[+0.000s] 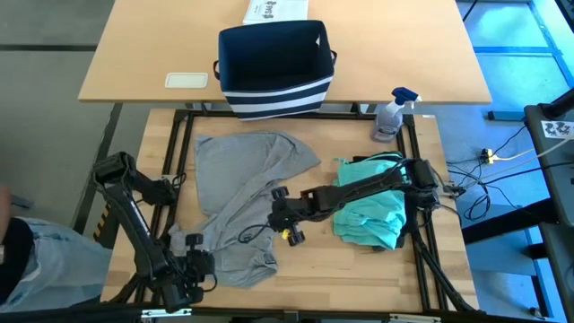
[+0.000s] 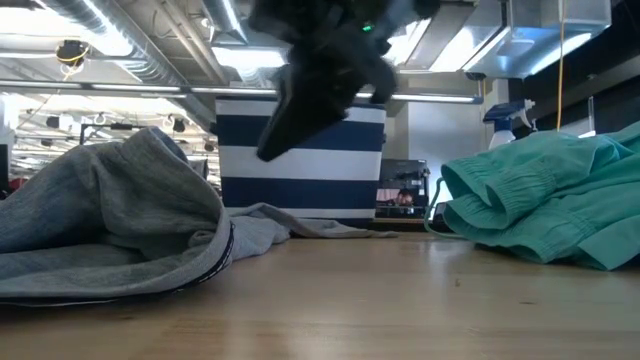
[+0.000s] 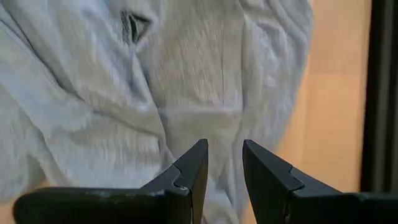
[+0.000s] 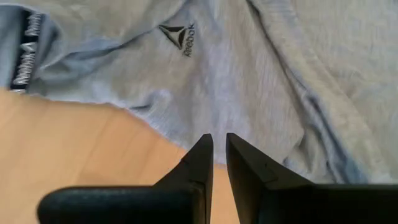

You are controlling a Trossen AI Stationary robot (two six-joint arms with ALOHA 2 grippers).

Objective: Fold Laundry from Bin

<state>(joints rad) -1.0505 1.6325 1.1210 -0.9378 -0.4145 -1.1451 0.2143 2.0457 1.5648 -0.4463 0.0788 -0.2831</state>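
Note:
The grey T-shirt [image 1: 242,188] lies crumpled on the wooden table and runs from the far left toward the near middle. Its small dark logo [image 4: 177,37] faces up. A teal piece [image 1: 369,213] lies bunched at the right. The navy bin [image 1: 273,63] with white stripes stands beyond the far edge. My left gripper [image 1: 193,260] hovers over the shirt's near left part, its fingers [image 3: 224,146] a little apart with nothing between them. My right gripper [image 1: 280,220] hangs over the shirt's right edge, its fingers [image 4: 219,138] a narrow slit apart and empty.
A spray bottle [image 1: 390,112] stands at the table's far right corner. A white printed box [image 1: 273,11] and a flat white item [image 1: 186,80] lie on the farther table. Black frame rails [image 1: 417,179] border the worktop. A person's sleeve [image 1: 27,260] shows at the left edge.

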